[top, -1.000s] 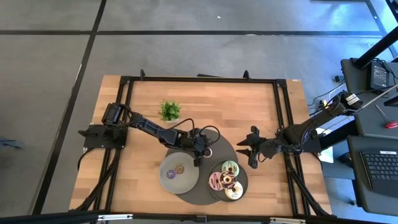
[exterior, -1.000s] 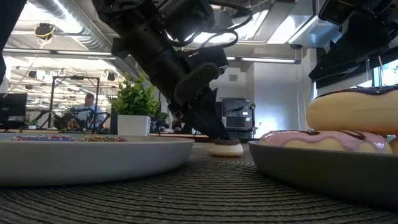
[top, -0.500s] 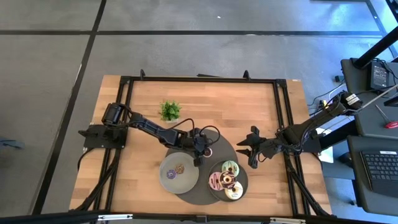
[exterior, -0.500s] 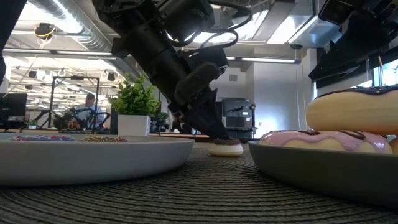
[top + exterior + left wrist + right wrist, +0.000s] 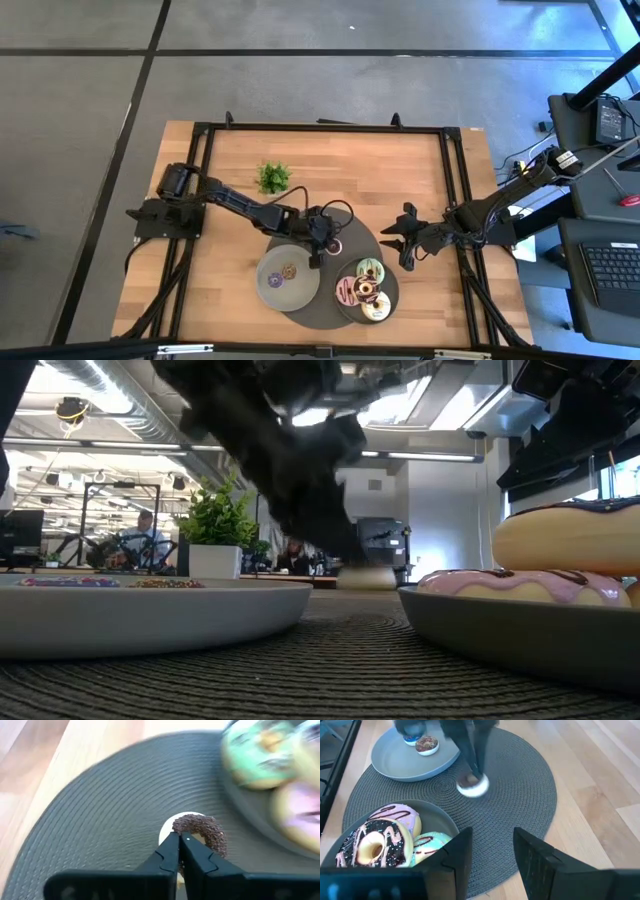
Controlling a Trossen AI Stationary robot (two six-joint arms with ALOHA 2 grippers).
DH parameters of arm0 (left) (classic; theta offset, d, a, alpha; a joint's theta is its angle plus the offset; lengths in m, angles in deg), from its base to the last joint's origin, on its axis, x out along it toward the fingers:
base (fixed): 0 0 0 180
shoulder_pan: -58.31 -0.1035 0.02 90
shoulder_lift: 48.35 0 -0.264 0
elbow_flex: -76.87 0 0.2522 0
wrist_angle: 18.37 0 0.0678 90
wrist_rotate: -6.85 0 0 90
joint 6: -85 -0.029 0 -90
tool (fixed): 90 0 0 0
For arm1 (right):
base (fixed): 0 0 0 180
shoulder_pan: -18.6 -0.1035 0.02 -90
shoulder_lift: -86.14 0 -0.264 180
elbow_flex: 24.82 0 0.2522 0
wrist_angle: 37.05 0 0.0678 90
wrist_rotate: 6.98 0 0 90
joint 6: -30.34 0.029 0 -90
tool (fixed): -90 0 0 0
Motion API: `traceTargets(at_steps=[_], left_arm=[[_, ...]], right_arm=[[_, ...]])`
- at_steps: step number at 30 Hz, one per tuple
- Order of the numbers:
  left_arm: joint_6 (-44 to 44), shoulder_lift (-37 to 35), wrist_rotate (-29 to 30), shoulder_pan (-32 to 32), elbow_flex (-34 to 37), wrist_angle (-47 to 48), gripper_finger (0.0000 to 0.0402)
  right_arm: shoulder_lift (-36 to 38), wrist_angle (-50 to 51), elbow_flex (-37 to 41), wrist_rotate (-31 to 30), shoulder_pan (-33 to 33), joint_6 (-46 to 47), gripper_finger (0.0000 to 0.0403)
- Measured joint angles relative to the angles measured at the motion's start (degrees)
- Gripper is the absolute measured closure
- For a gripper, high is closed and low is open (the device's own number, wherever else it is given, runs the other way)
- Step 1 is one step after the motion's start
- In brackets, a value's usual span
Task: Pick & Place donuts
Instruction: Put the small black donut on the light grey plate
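My left gripper (image 5: 328, 244) is over the far part of the round woven mat, shut on a tiny brown donut (image 5: 202, 832) with a white underside, which hangs just above the mat in the low view (image 5: 365, 576). Two tiny donuts (image 5: 289, 271) lie on the left grey plate (image 5: 265, 262). Green (image 5: 369, 269), pink-striped (image 5: 348, 291), chocolate-sprinkled (image 5: 364, 290) and cream (image 5: 376, 308) donuts sit on the right plate (image 5: 393, 287). My right gripper (image 5: 400, 240) waits open at the mat's right edge. My left gripper (image 5: 179, 840) pinches the tiny brown donut by the edge of its ring (image 5: 176, 827) between the two fingertips. The fingers come from above, slanting down. The donut is lifted clear of the mat and stays roughly level under the fingertips.
The grey woven mat (image 5: 345, 232) carries both plates at the table's near middle. A small green potted plant (image 5: 272, 177) stands on the bare wood toward the far left. Wood stays free on the far half and to the right of the mat.
My left gripper, shut on the tiny brown donut resting on the mat, has risen quickly, and the donut has come up off the mat with it. The right arm has kept still.
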Motion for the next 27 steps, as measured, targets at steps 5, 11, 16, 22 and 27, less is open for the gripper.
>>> traceTargets(at_steps=[5, 11, 16, 22, 27], left_arm=[[0.0, -7.5, -4.8, 2.9, 0.0, 5.5, 0.0398], [6.8, -13.0, -2.2, 12.6, 0.0, 12.8, 0.0398], [14.3, -12.3, 6.2, 20.9, 0.0, 18.1, 0.0398], [22.2, -10.1, 11.3, 26.0, 0.0, 22.5, 0.0398], [25.0, -8.1, 12.3, 27.0, 0.0, 23.2, 0.0397]], right_arm=[[0.0, 0.1, 0.0, 0.5, 0.0, 0.1, 0.0260], [0.0, 0.3, 0.0, 0.4, 0.0, 0.2, 0.0260], [0.0, 0.1, 0.0, 0.1, 0.0, 0.2, 0.0260], [0.0, -0.9, 0.0, 0.0, 0.0, 0.4, 0.0260], [0.0, -2.0, 0.0, 0.0, 0.0, 0.6, 0.0260]])
